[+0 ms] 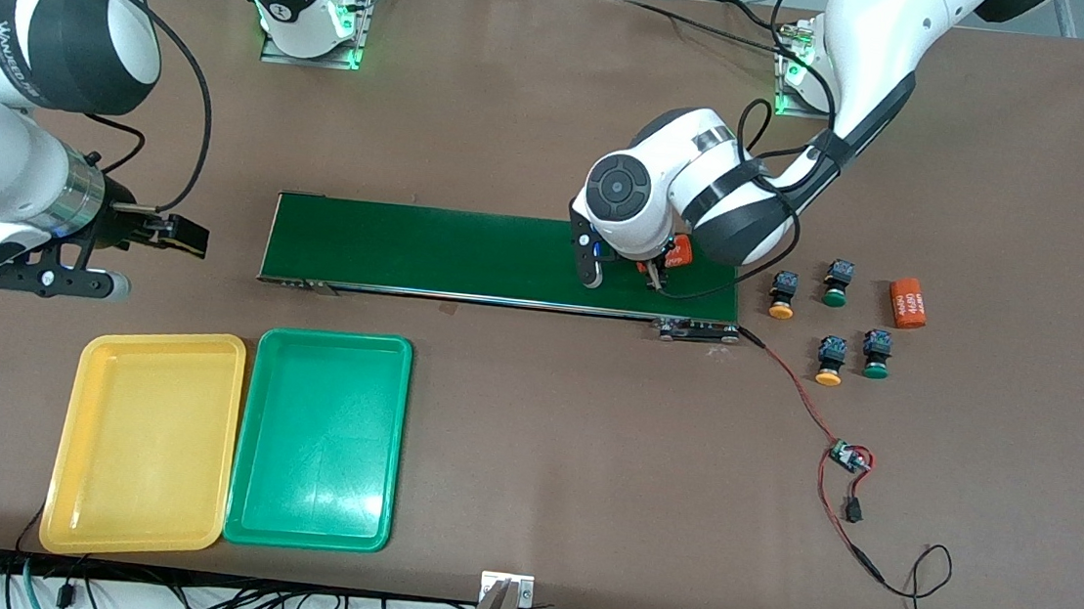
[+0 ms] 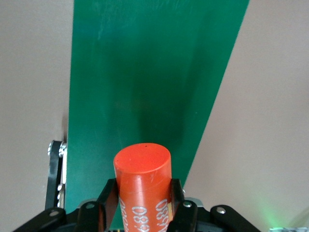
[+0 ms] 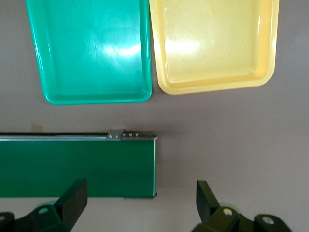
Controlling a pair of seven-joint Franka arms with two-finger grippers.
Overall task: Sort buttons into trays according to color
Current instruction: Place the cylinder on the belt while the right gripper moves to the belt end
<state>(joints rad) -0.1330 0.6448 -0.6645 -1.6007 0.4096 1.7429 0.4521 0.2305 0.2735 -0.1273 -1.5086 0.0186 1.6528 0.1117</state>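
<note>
Starting nearest the front camera, we are finding the yellow tray [image 1: 143,441] and the green tray [image 1: 318,440] lying side by side toward the right arm's end of the table, both holding nothing, so by our reading the sorting is not yet begun. Farther from the camera, toward the left arm's end, all four buttons are sitting on the bare table just off the end of the dark-green conveyor belt [image 1: 429,250]: a yellow-capped button [image 1: 829,360] beside a green-capped button [image 1: 877,354], then farther from the camera a second yellow-capped button [image 1: 782,295] beside a second green-capped button [image 1: 836,283]. An orange cylinder [image 1: 908,303] marked 4680 is lying beside them. We are seeing the left gripper [image 1: 625,275] low over the belt's end near the buttons, its fingers [image 2: 109,203] closed on another orange cylinder [image 2: 143,186], not on a button. We are seeing the right gripper [image 1: 183,234] waiting over the table off the belt's other end, its fingers [image 3: 72,198] spread wide and holding nothing. All four buttons are left to be moved, two to each tray
</note>
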